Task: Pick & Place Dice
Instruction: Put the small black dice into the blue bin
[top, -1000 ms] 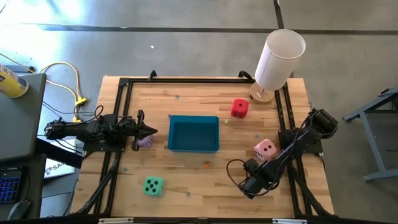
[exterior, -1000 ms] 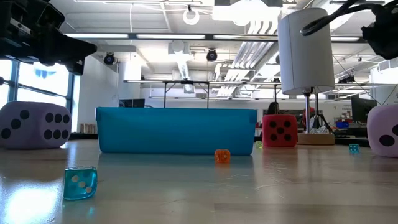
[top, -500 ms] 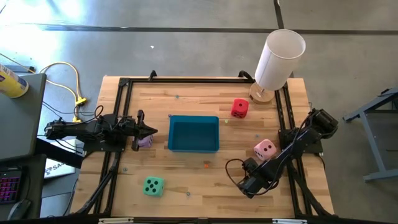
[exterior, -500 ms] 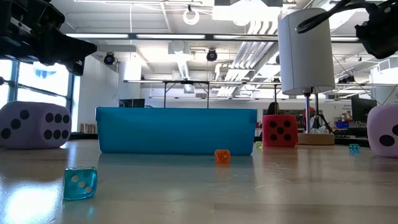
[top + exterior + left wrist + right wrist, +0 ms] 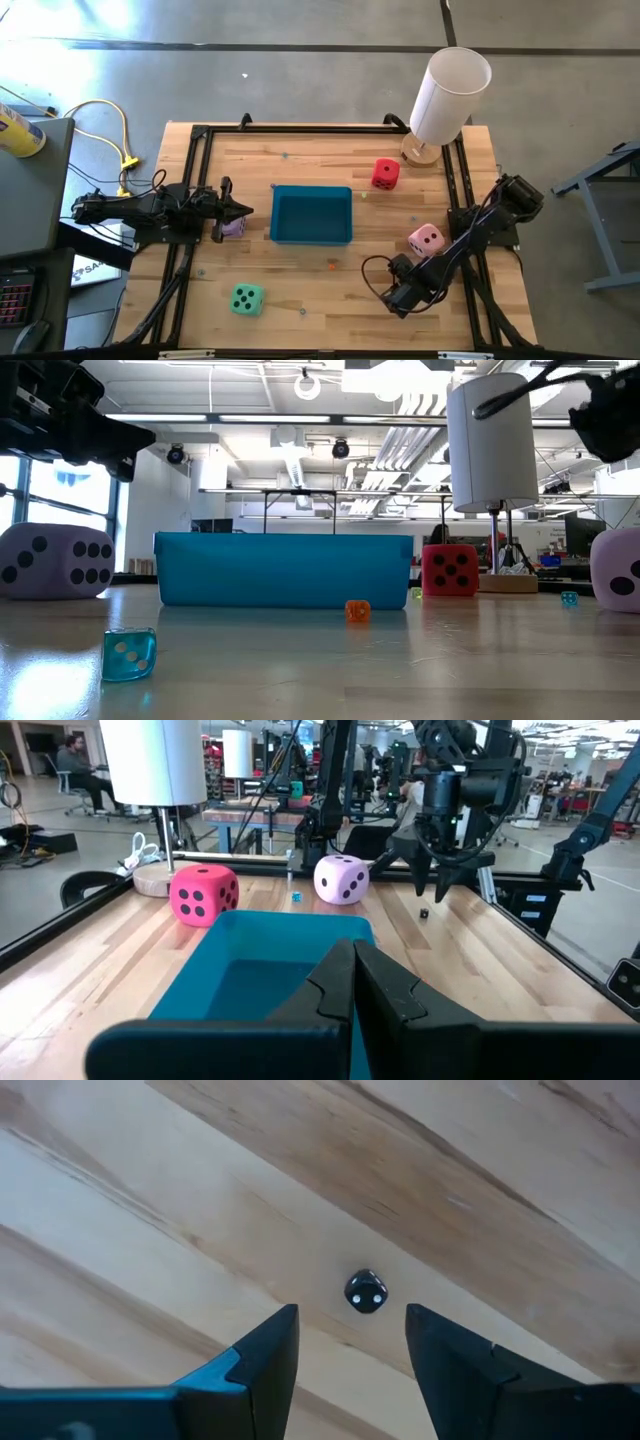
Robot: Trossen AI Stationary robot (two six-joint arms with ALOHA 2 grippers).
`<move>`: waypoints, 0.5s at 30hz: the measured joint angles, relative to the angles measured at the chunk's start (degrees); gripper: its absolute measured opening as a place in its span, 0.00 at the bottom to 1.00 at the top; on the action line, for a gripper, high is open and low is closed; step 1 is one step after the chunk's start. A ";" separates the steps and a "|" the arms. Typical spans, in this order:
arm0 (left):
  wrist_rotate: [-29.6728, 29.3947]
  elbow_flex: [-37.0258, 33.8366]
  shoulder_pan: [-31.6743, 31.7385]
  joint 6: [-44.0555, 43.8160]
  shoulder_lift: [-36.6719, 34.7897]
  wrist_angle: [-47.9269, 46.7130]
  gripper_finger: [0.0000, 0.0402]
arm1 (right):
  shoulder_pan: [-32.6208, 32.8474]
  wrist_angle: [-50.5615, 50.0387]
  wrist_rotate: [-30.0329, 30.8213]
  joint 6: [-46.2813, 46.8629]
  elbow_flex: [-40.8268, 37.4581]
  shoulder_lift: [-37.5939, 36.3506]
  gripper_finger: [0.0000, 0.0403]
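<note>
Near edge of the pale wooden slatted worktop (image 5: 300, 270): 1 mint green soft cube die with dark pips (image 5: 247, 299), resting free at the front left.

Front right: right end effector (image 5: 397, 298), pointing down at the boards, its 2 dark fingers (image 5: 262, 1352) parted to a moderate gap. 1 tiny black die with 2 white pips (image 5: 366, 1292) lies on the wood just beyond the gap, not gripped.

Just behind it: 1 pink soft cube die with dark pips (image 5: 426, 240), beside the right arm, resting on the worktop.

Low view, foreground: 1 small clear teal die (image 5: 129, 654) and 1 small orange die (image 5: 357, 610), both loose on the boards in front of the tray.

Centre: 1 teal rectangular plastic tray (image 5: 311, 214), upright; nothing can be seen inside it.

Left of the tray: left end effector (image 5: 240, 211), held level and aimed at the tray, fingers closed together on nothing. 1 lilac soft cube die with dark pips (image 5: 232, 227) sits on the worktop right beside it.

Back right: 1 red soft cube die with dark pips (image 5: 385, 174), free-standing, near 1 white cylindrical lamp on a round wooden base (image 5: 446, 98).
</note>
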 joint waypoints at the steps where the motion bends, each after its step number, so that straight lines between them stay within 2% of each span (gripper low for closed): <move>1: 0.00 0.00 0.00 0.00 0.02 0.00 0.00 | 0.00 1.18 -0.24 0.02 -0.95 0.00 0.44; 15: 0.00 0.00 -0.01 -0.01 0.00 0.00 0.00 | 0.00 3.29 -1.45 0.20 -2.47 0.00 0.44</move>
